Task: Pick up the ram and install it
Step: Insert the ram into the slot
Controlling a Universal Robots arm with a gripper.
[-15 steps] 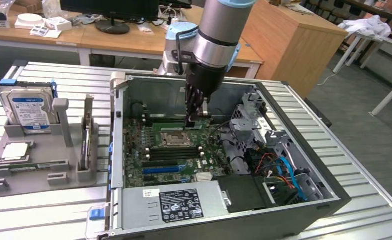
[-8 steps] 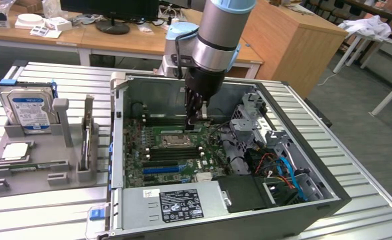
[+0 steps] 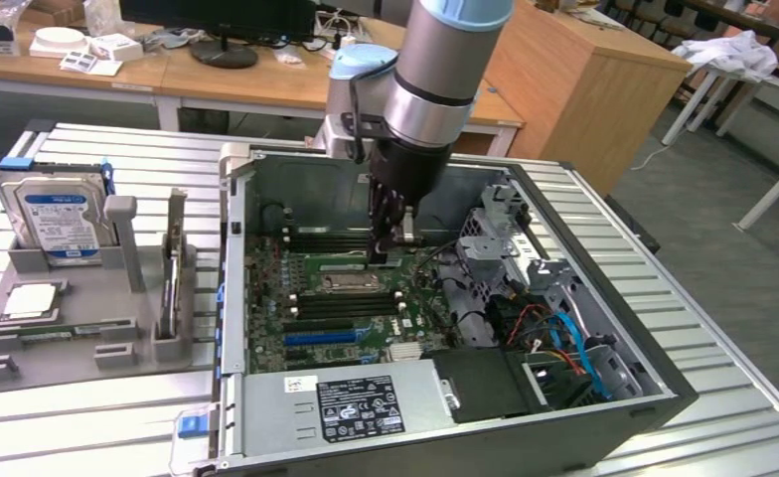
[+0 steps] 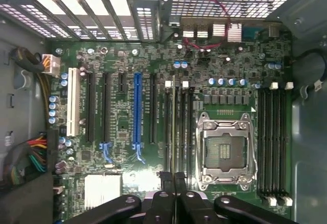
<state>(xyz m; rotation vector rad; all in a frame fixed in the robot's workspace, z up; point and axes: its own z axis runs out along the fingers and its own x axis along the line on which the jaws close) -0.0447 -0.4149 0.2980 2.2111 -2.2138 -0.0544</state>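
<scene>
My gripper reaches down into the open computer case, just behind the CPU socket. In the wrist view the gripper is shut, its two black fingertips pressed together. The ram shows edge-on as a thin pale strip running away from the fingertips. It lies along the black memory slots beside the CPU socket. I cannot tell whether its lower edge sits in a slot or hangs just above one.
Another bank of memory slots lies on the socket's other side, and a long blue expansion slot beyond the ram. In the exterior view's left a grey holder carries a hard drive and a thin green strip. Cables and a power supply crowd the case.
</scene>
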